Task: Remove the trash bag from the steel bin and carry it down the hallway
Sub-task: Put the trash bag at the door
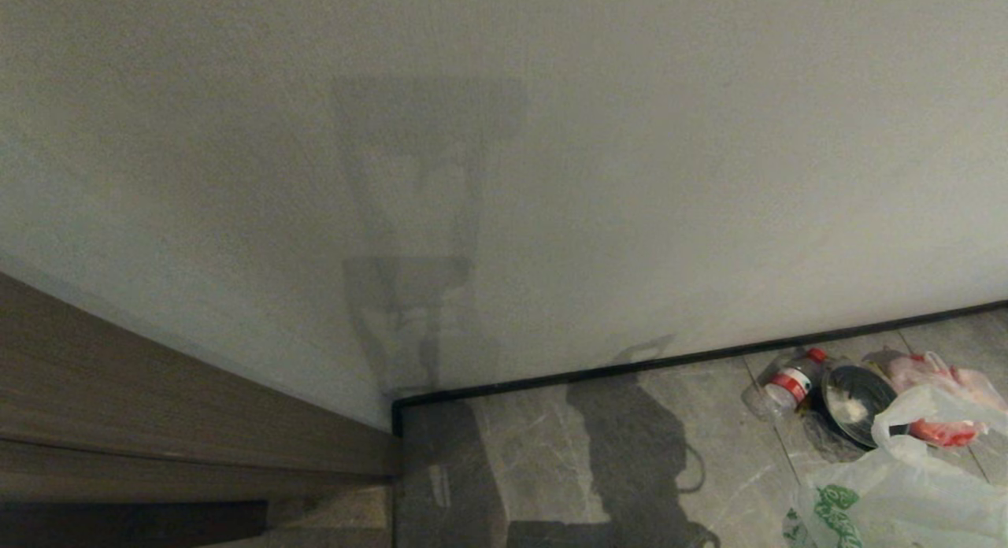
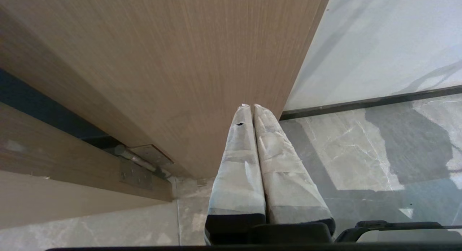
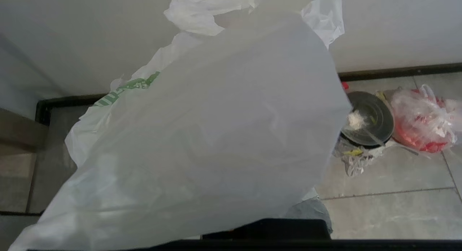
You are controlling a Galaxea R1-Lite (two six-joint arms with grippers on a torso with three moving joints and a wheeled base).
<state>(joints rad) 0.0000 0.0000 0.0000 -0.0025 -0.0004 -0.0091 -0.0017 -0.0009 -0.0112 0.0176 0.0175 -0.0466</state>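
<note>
R fingers clamp thin crinkly trash bag (image 3: 202, 135) (green print); L fingers (image 2: 252, 110) pressed together, taped, w/ nothing between

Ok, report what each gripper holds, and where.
Left gripper: shut, empty. Right gripper: shut; the trash bag drapes over it, apparently held, but the grip point is hidden.
</note>
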